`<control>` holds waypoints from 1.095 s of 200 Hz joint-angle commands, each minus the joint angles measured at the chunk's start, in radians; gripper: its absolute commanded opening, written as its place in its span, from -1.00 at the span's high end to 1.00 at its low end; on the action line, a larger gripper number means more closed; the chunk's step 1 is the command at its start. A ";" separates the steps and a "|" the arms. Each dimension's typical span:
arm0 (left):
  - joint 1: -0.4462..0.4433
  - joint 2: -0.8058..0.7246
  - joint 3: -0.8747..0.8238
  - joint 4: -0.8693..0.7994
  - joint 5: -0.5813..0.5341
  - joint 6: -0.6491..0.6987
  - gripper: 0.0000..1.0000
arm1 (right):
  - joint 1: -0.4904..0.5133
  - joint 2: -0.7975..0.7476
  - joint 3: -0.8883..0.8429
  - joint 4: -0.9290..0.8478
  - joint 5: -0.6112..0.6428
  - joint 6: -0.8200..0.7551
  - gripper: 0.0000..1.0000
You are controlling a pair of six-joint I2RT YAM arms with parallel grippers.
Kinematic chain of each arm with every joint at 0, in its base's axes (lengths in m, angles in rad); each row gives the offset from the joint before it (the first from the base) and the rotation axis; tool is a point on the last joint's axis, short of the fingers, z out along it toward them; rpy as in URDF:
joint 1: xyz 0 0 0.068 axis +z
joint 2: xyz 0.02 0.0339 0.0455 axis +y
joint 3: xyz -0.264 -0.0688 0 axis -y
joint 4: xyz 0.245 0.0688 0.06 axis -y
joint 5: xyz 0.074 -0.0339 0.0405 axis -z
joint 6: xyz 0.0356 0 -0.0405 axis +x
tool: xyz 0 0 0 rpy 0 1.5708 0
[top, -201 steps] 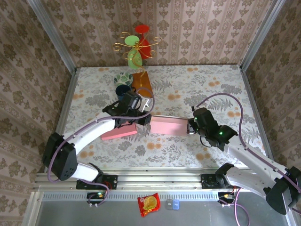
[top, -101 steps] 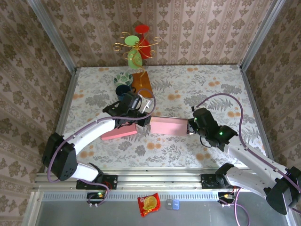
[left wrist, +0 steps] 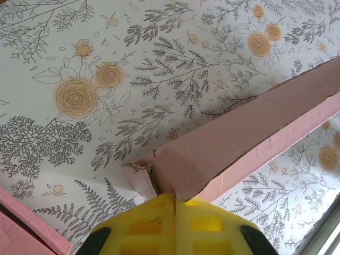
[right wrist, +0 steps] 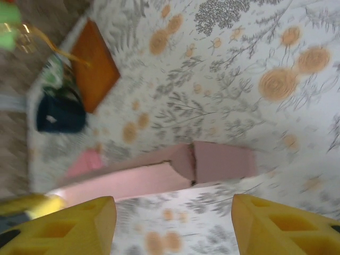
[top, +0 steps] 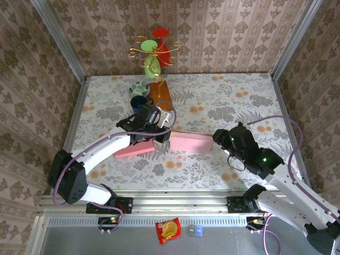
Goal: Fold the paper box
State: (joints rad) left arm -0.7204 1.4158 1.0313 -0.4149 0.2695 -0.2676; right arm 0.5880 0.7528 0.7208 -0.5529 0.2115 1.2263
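Nearer to the arm bases than the small dark blue cup [top: 139,102], on the flower-printed table top [top: 228,101], lay the long flat pink paper box [top: 191,142], stretching away to the cup's right. The left gripper [left wrist: 174,204] was clenched on the box end closer to the cup, with its yellow fingers pressed together over a corner of the cardboard. I judged that it held this end so the box would not slide while a side was bent. The right gripper [right wrist: 171,206] was at the box end far from the cup, its yellow fingers spread wide and holding nothing. Whether it touched the cardboard I could not tell. It seemed placed there to be ready for a push on the end flap. The box looked only half formed. One long wall was creased up into a ridge, and the pinched corner was crumpled and a little torn. A dark gap showed at the fold of the short end flap, and another pink panel lay flat directly on the near side of the cup.
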 commanded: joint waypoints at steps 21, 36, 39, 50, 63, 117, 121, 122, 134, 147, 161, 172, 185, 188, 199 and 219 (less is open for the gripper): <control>-0.009 -0.003 -0.029 -0.057 -0.020 -0.004 1.00 | -0.013 -0.026 -0.079 0.144 0.010 0.592 -0.37; -0.010 -0.003 -0.028 -0.055 -0.020 -0.004 1.00 | -0.013 -0.013 -0.095 0.158 -0.018 0.676 -0.41; -0.010 -0.003 -0.029 -0.055 -0.022 -0.005 1.00 | -0.013 -0.010 -0.101 0.170 -0.024 0.686 -0.41; -0.010 -0.003 -0.031 -0.054 -0.023 -0.007 1.00 | -0.013 0.000 -0.118 0.198 -0.044 0.712 -0.41; -0.013 -0.003 -0.032 -0.051 -0.022 -0.009 1.00 | -0.013 0.015 -0.127 0.210 -0.052 0.721 -0.40; -0.017 -0.003 -0.029 -0.055 -0.024 -0.012 1.00 | -0.014 0.080 -0.165 0.322 -0.061 0.724 -0.28; -0.016 -0.003 -0.029 -0.055 -0.024 -0.011 1.00 | -0.014 0.085 -0.167 0.328 -0.062 0.722 -0.27; -0.016 -0.003 -0.029 -0.055 -0.024 -0.010 1.00 | -0.014 0.085 -0.168 0.330 -0.062 0.721 -0.26; -0.018 -0.004 -0.027 -0.055 -0.024 -0.013 1.00 | -0.014 0.093 -0.171 0.344 -0.061 0.715 -0.20; -0.018 -0.004 -0.027 -0.056 -0.025 -0.015 1.00 | -0.016 0.100 -0.178 0.353 -0.062 0.714 -0.15; -0.018 -0.006 -0.027 -0.056 -0.026 -0.018 1.00 | -0.017 0.103 -0.188 0.358 -0.067 0.715 -0.09; -0.018 -0.006 -0.028 -0.057 -0.026 -0.022 1.00 | -0.017 0.105 -0.193 0.355 -0.072 0.710 -0.08; -0.020 -0.008 -0.027 -0.055 -0.026 -0.024 1.00 | -0.017 0.105 -0.201 0.357 -0.072 0.703 -0.04; -0.019 -0.009 -0.027 -0.055 -0.025 -0.025 1.00 | -0.017 0.106 -0.202 0.359 -0.072 0.702 -0.02; -0.019 -0.011 -0.028 -0.055 -0.025 -0.025 1.00 | -0.019 0.108 -0.211 0.366 -0.071 0.697 0.01; -0.019 -0.014 -0.029 -0.056 -0.026 -0.027 1.00 | -0.022 0.113 -0.223 0.379 -0.075 0.689 0.06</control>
State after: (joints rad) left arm -0.7280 1.4105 1.0275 -0.4114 0.2565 -0.2741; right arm 0.5724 0.8570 0.5213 -0.1940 0.1379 1.9221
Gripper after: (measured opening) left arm 0.062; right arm 0.485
